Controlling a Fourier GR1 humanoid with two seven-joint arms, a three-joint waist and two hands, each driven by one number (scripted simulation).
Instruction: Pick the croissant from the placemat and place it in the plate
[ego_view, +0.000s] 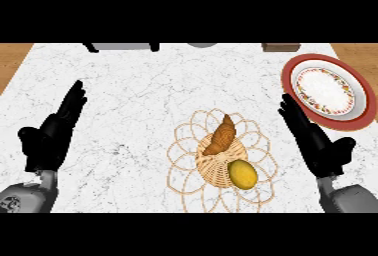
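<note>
One croissant (221, 135), brown, long and tapered to a point at its upper end, lying at the middle of the frame on the upper part of one placemat (219, 161), tilted a little to the right. Placemat woven of pale wicker: a dense round core ringed by open looping petals, white stone showing through the loops. One yellow-green fruit (242, 173), smooth and oval, resting on the core's lower right, just beside the croissant's lower end. One plate (328, 91) at the upper right of the frame, well apart from the placemat: broad red rim, white centre, a band of small coloured marks between them, stretched taller than wide. One counter (133, 100) of white marble with fine grey veins, filling most of the frame, with strips of brown wood beyond it at the upper left and upper right corners. Two black hands on grey forearms, rising from the lower edge. Left hand (52, 137) at the left of the frame, fingers straight and close together, pointing up, thumb out to the side, holding nothing. Right hand (314, 137) at the right, between placemat and plate, likewise flat and spread, fingertips near the plate's lower left rim, holding nothing. Three objects cut off at the top edge, too little shown to name.
</note>
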